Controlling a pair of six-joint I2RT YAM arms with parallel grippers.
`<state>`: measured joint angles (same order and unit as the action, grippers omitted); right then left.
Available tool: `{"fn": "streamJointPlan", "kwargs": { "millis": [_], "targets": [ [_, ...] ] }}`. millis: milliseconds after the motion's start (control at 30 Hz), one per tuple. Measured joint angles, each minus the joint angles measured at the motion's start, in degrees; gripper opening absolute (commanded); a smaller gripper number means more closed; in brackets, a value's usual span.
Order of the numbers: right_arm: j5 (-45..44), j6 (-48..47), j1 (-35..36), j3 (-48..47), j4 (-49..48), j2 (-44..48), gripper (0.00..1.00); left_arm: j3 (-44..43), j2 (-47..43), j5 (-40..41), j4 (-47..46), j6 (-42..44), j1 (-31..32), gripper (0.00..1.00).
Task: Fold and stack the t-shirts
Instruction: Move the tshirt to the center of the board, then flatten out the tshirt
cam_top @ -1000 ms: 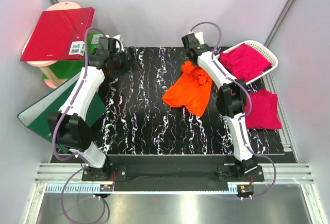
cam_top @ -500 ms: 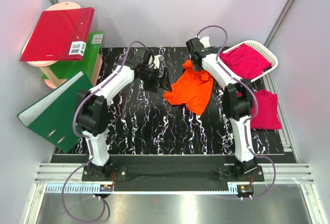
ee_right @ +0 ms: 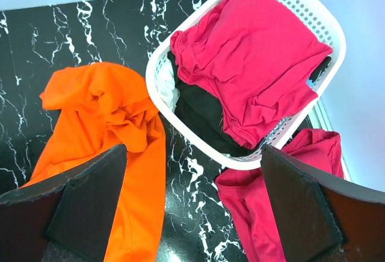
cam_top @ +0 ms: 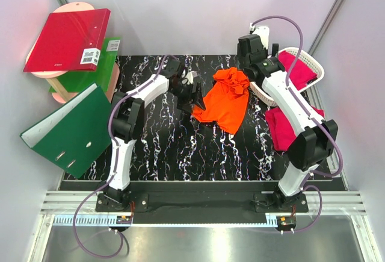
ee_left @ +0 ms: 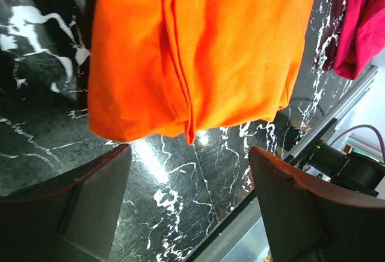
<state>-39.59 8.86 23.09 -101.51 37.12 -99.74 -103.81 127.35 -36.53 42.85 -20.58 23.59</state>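
The bright orange t-shirt point(cam_top: 227, 98) lies crumpled on the black marble table, its top bunched near the white basket. My left gripper point(cam_top: 197, 96) is low at the shirt's left edge, open and empty; in the left wrist view point(ee_left: 189, 214) the orange shirt point(ee_left: 198, 51) lies just beyond its fingers. My right gripper point(cam_top: 251, 54) is raised between the orange shirt point(ee_right: 102, 129) and the basket, open and empty point(ee_right: 192, 214). One magenta-pink t-shirt point(ee_right: 252, 63) lies in the basket. Another point(ee_right: 283, 184) lies on the table at the right point(cam_top: 278, 126), partly hidden by my right arm.
The white lattice basket point(cam_top: 305, 52) stands tilted at the back right; its rim point(ee_right: 198, 149) is close to the orange shirt, and a black cloth point(ee_right: 201, 114) lies in it. A red binder point(cam_top: 66, 39) and green binders point(cam_top: 66, 129) are at the left.
My left arm swung from the far left across to the orange shirt's left edge. My right gripper rose and moved right toward the basket. The shirt's top bunched and shifted right.
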Motion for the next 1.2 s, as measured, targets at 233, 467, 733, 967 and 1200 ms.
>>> {"fn": "streamJointPlan", "kwargs": {
  "millis": [233,467,733,967,1200],
  "targets": [
    [0.2,0.0,0.0,4.2,-0.8,0.2,1.00,0.1,0.0,-1.0,-0.1,-0.4,1.9,0.58],
    [0.3,0.5,0.0,5.4,-0.8,0.2,1.00,1.1,0.0,-1.3,0.0,-0.5,3.9,0.53],
    [0.9,0.5,0.0,5.6,-0.8,0.2,1.00,0.8,1.9,-0.7,-0.1,-0.6,4.0,0.05],
    [1.8,0.5,0.0,5.9,-0.8,0.2,1.00,0.8,2.8,0.8,0.0,-0.4,3.9,0.00],
    [4.0,1.4,0.0,6.9,-0.8,0.2,1.00,2.0,-3.2,6.0,0.7,-0.5,2.6,0.02]
  ]
}}
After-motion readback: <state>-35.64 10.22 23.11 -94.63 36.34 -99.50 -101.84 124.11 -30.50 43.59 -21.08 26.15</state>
